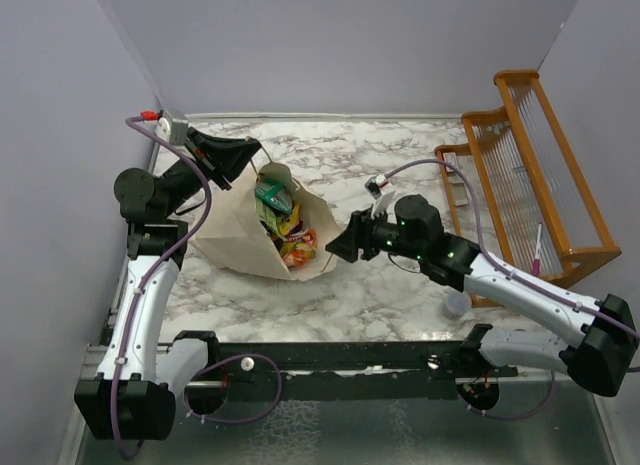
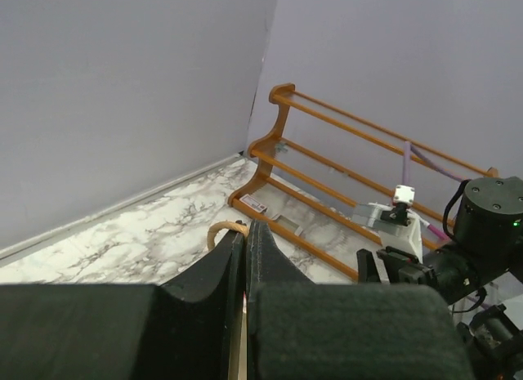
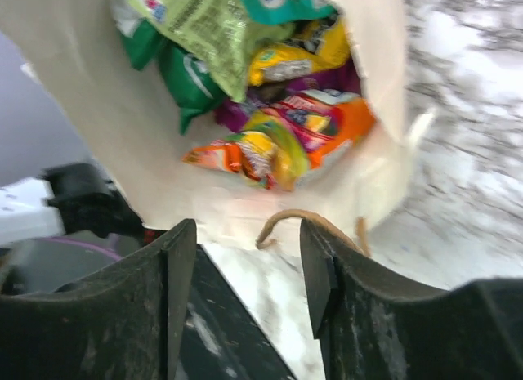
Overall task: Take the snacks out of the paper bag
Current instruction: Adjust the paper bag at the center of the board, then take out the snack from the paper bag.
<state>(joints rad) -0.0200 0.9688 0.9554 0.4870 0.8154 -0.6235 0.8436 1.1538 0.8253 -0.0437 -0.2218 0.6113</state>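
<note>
Cream paper bag (image 1: 228,240) lies toward the left edge of the marble desk (image 1: 380,285), mouth gaping, the snacks (image 1: 280,220) packed inside. From above, the left hand (image 1: 252,150) sits at its far rim and the right hand (image 1: 332,247) just beside its near right corner; a wooden rack (image 1: 530,175) stands along the right edge. Left wrist view: the fingers (image 2: 212,274) are pressed together on a tan loop handle (image 2: 221,230) at their tips. Right wrist view: the fingers are spread, gripping nothing, another handle (image 3: 298,219) seen between them, bright packets beyond.
</note>
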